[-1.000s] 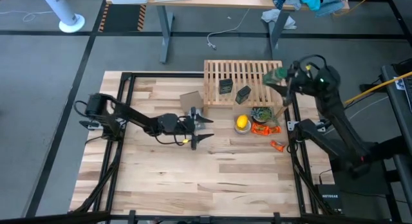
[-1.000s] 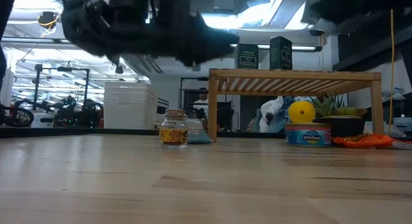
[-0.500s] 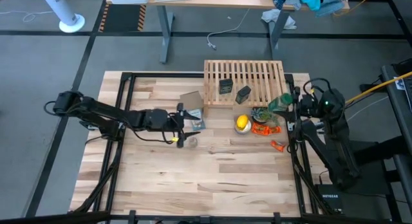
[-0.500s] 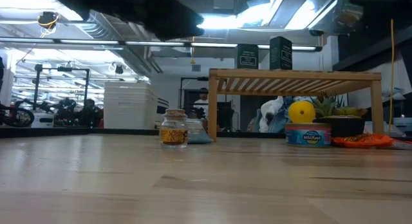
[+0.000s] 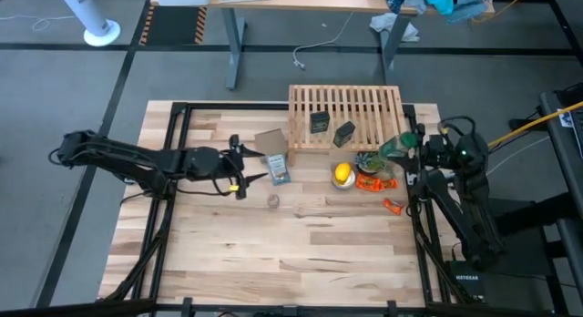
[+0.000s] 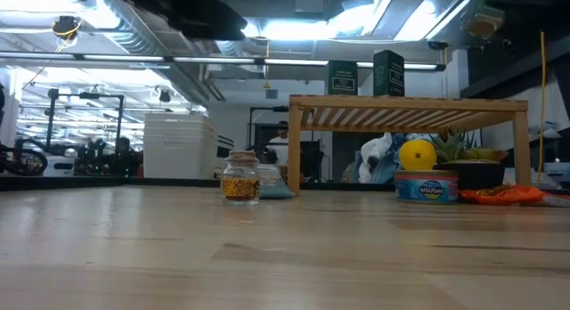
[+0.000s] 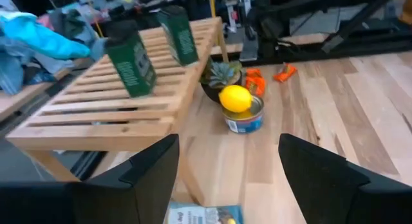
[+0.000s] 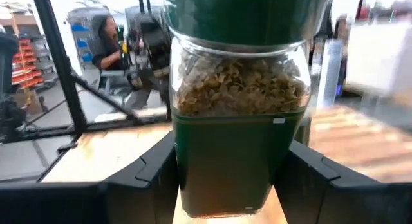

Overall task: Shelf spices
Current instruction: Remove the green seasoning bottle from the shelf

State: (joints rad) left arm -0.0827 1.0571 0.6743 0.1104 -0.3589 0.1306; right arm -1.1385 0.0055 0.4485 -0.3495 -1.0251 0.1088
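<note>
Right gripper (image 5: pixel 404 149) pinches the green bottle (image 5: pixel 393 145) beside the shelf (image 5: pixel 344 103) — two tins (image 5: pixel 320 122) on top. Left gripper (image 5: pixel 244 164) spread, empty — jar (image 5: pixel 273 200) on table.

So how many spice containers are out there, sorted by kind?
Dark tins on the shelf: 2 (one tin, other tin)
Green bottle, held in the right gripper: 1
Small glass jar on the table: 1
Total: 4
</note>
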